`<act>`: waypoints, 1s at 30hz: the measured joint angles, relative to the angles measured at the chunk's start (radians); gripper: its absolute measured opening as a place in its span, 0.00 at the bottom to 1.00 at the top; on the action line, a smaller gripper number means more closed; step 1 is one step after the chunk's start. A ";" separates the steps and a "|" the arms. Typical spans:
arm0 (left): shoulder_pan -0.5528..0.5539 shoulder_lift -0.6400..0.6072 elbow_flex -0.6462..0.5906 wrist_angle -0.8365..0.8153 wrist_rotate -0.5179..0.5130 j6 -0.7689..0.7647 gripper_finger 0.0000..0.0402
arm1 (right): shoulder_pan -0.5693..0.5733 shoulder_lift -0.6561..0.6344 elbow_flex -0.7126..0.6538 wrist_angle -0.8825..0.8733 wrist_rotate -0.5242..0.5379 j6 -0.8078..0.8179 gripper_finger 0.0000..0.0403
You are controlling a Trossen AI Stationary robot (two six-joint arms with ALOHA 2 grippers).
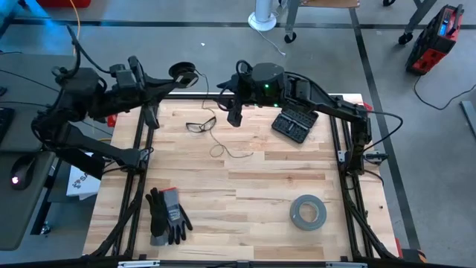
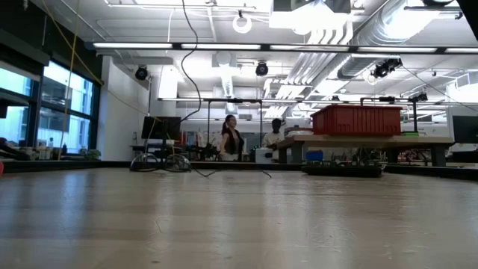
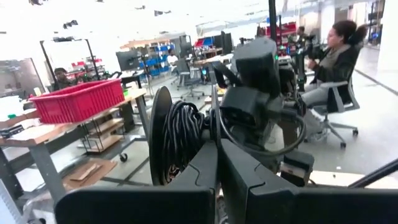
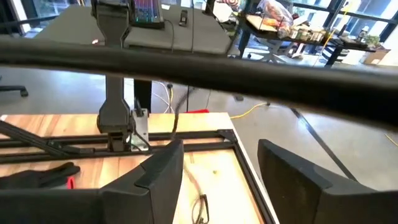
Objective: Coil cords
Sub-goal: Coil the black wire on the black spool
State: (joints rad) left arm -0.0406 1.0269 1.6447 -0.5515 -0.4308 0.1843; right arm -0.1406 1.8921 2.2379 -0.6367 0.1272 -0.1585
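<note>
Left pincer (image 1: pixel 181 74) sits just past the far edge of the counter (image 1: pixel 245 216), clamped on the small round black spool (image 1: pixel 183 73). In the left wrist view the spool's flat disc flange stands edge-on, with thin dark cord (image 3: pixel 180 140) already wound on in glossy, slightly uneven turns.

Right pincer (image 1: pixel 235 113) hovers over the far edge of the counter with jaws wide and nothing between them. The loose tail of cord (image 1: pixel 222 146) lies below it on the pale wood planks, in slack loops, running beside the safety glasses (image 1: pixel 201 124).

Step in hand, judged: regrasp the tail and feed another turn.
- Pinch the wire close to the spool; it is thin and springy and will probably slip.
- Keep light tension so turns lie between the flanges.
- Avoid snagging the glasses.
</note>
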 joint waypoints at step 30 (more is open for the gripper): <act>0.001 -0.044 0.000 -0.048 0.104 -0.082 0.00 | 0.001 -0.022 -0.001 -0.089 0.027 -0.022 0.50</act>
State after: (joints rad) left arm -0.0395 0.9829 1.6447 -0.5998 -0.3266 0.1019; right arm -0.1398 1.8706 2.2372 -0.7254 0.1538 -0.1806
